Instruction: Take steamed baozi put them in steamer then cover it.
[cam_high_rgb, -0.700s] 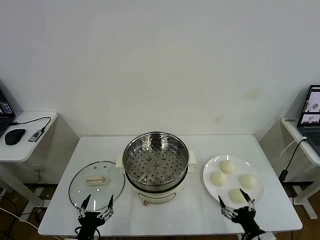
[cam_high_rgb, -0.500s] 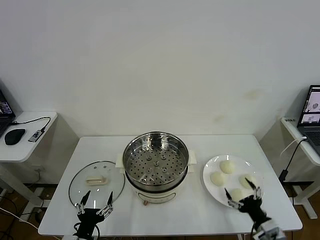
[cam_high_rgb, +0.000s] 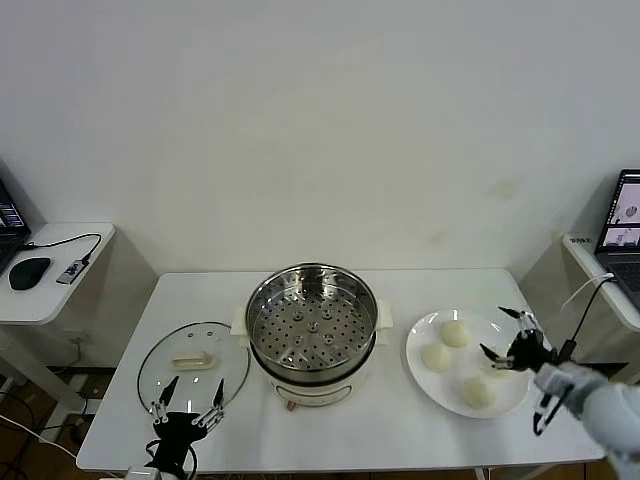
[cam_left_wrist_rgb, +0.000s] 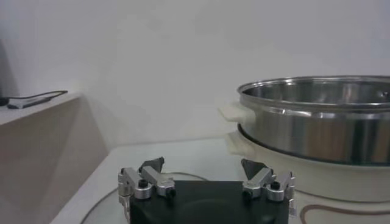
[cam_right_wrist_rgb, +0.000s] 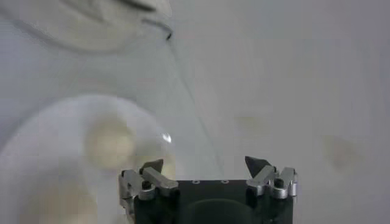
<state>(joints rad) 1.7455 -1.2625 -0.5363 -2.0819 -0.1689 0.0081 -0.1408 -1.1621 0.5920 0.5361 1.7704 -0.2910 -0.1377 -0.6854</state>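
The steel steamer (cam_high_rgb: 312, 330) stands uncovered at the table's middle with its perforated tray bare. The glass cover (cam_high_rgb: 193, 362) lies flat to its left. Three baozi (cam_high_rgb: 455, 334) (cam_high_rgb: 436, 357) (cam_high_rgb: 477, 392) show plainly on the white plate (cam_high_rgb: 418, 374). A fourth (cam_high_rgb: 497, 364) is partly hidden by my right gripper (cam_high_rgb: 494, 333). That gripper is open and empty, hovering over the plate's right side. Its wrist view shows it (cam_right_wrist_rgb: 204, 163) with a blurred baozi (cam_right_wrist_rgb: 109, 143) below. My left gripper (cam_high_rgb: 192, 390) is open and empty at the cover's front edge. Its wrist view shows it (cam_left_wrist_rgb: 204, 164) facing the wall, with the steamer (cam_left_wrist_rgb: 317, 115) to the right.
A side desk (cam_high_rgb: 50, 280) with a mouse and cable stands at the left. Another desk with a laptop (cam_high_rgb: 622, 215) is at the right. A white wall is behind the table. The table's front edge is close under my left gripper.
My right gripper has swung back from the table's front edge and to the right, to the plate's right side. My left gripper has barely moved.
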